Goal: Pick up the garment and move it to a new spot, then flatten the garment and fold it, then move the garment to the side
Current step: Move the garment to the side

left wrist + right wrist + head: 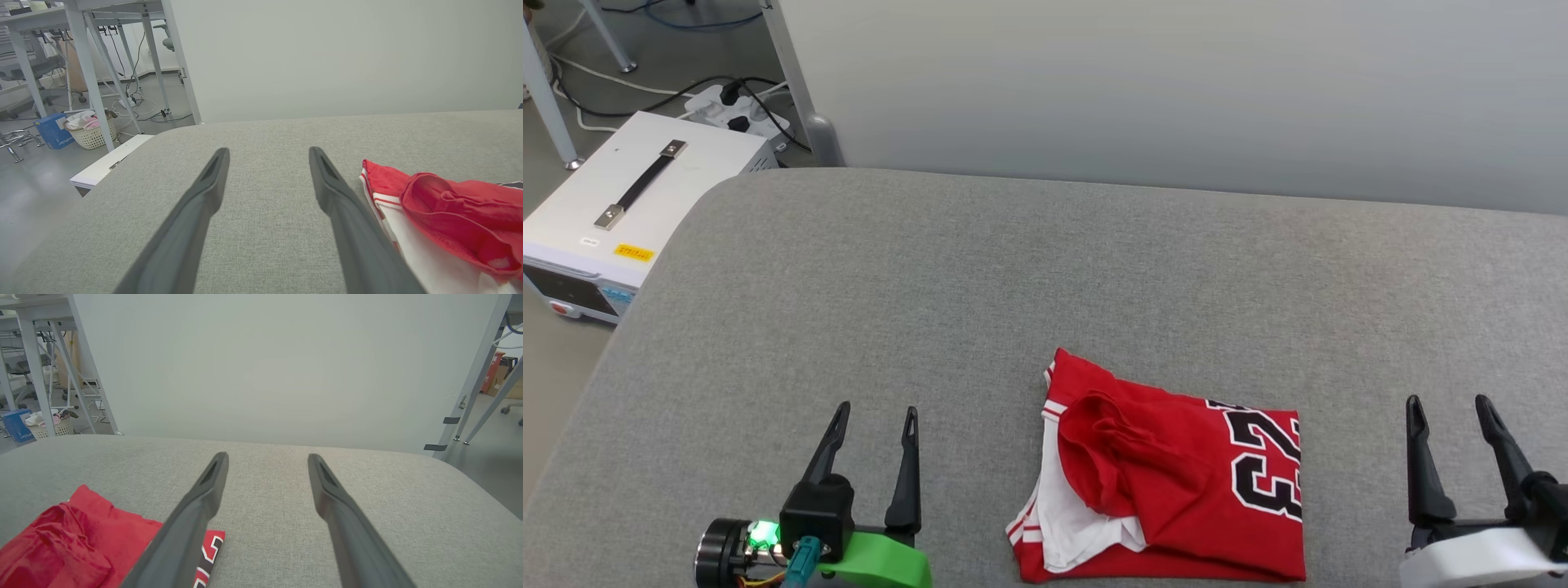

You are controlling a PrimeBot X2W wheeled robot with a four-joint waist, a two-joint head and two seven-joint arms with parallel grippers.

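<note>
Grey surface (1013,269) — garment (1176,482) between left tool (877,408) and right tool (1447,400), both forward-pointing, spread, empty.

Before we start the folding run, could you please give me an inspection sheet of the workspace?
Surface: grey fabric-covered table.
Job's things: red shirt, loosely folded, near the front edge, between the grippers.
Clutter: nothing seen.
Grippers: left gripper and right gripper sit either side of the shirt, jaws open, holding nothing.
Cables: black and white cables at a power strip on the floor, far left.
Surroundings: white box with a strap handle, pale wall, laundry basket.
</note>
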